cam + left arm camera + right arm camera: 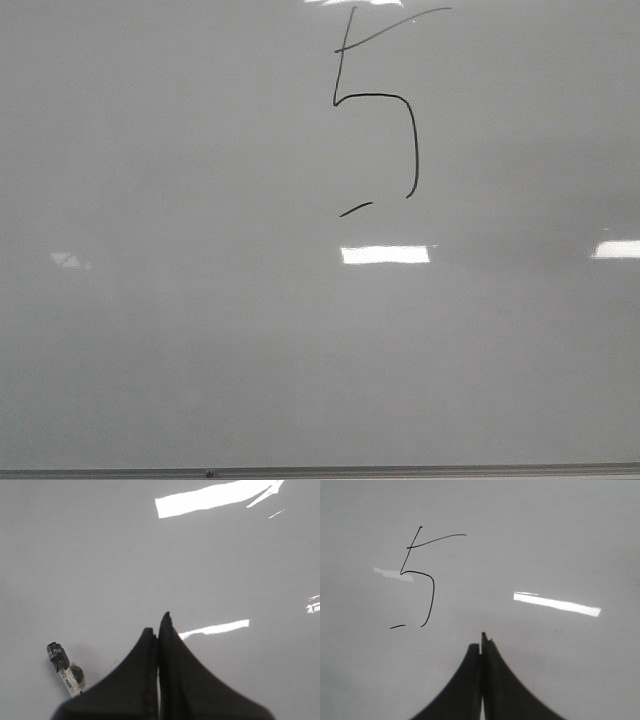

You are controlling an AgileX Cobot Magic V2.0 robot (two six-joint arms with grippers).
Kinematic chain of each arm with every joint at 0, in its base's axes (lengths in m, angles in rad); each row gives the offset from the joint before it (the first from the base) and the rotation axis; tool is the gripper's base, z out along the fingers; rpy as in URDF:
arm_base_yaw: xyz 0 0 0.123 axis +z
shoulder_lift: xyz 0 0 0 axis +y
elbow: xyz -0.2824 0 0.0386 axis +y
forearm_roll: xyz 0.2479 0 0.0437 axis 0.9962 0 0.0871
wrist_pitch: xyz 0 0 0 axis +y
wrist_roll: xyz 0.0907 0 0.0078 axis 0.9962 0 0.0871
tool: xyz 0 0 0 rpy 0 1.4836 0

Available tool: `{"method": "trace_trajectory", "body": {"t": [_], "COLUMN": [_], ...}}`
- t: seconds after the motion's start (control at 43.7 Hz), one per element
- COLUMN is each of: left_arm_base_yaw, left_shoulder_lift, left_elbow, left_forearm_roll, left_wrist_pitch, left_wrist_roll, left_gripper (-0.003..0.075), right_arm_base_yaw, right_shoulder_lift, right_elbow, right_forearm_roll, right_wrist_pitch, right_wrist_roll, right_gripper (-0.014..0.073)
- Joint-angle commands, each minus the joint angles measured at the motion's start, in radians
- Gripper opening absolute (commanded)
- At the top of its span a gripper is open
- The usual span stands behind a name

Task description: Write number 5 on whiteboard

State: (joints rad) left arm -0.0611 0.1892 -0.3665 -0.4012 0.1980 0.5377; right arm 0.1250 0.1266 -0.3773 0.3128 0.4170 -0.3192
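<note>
Front view shows the whiteboard (150, 330) filling the frame, its thin grey frame edge along the near side. The only writing that can be read is the number 5 (385, 110), drawn in thin black line on the far part of the board: slanted top bar, rounded belly, short detached tail dash. A marker (65, 667) lies on the board just beside the left gripper (159, 622); its label print is too small to read. The left gripper's fingers are pressed together, holding nothing. The right gripper (482, 639), near the 5, is likewise closed and empty.
</note>
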Motion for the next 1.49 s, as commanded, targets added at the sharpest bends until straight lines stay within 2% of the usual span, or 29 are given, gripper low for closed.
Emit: {"method": "trace_trajectory", "body": {"t": [0.0, 0.458, 0.596, 0.664, 0.825, 0.985, 1.123, 1.466], "left_arm_base_yaw": [-0.008, -0.008, -0.008, -0.006, 0.033, 0.074, 0.101, 0.102], "left_shoulder_lift": [0.010, 0.008, -0.047, -0.093, -0.206, -0.211, -0.211, -0.209], "left_elbow": [-0.027, -0.011, 0.041, 0.078, 0.192, 0.291, 0.382, 0.378], "left_forearm_roll": [-0.014, 0.011, 0.321, 0.409, 0.369, 0.364, 0.364, 0.364], "left_wrist_pitch": [-0.067, -0.089, -0.089, -0.087, -0.065, -0.068, -0.147, -0.141], "left_wrist_roll": [-0.002, -0.028, -0.355, -0.456, -0.456, -0.456, -0.456, -0.456], "left_gripper": [-0.0020, -0.0020, -0.0020, -0.0020, -0.0020, -0.0020, -0.0020, -0.0020], "right_arm_base_yaw": [-0.005, -0.005, -0.005, -0.005, -0.005, -0.005, -0.005, -0.005], "right_shoulder_lift": [0.012, 0.012, 0.012, 0.012, 0.012, 0.012, 0.012, 0.012], "right_elbow": [-0.024, -0.024, -0.024, -0.024, -0.024, -0.024, -0.024, -0.024], "right_forearm_roll": [-0.004, -0.004, -0.004, -0.004, -0.004, -0.004, -0.004, -0.004], "right_wrist_pitch": [-0.077, -0.077, -0.076, -0.076, -0.076, -0.074, -0.073, -0.070], "right_wrist_roll": [-0.005, -0.005, -0.005, -0.005, -0.005, -0.005, -0.005, -0.005], "right_gripper": [-0.0071, -0.0071, -0.0071, -0.0071, -0.0071, -0.0071, -0.0071, -0.0071]}}
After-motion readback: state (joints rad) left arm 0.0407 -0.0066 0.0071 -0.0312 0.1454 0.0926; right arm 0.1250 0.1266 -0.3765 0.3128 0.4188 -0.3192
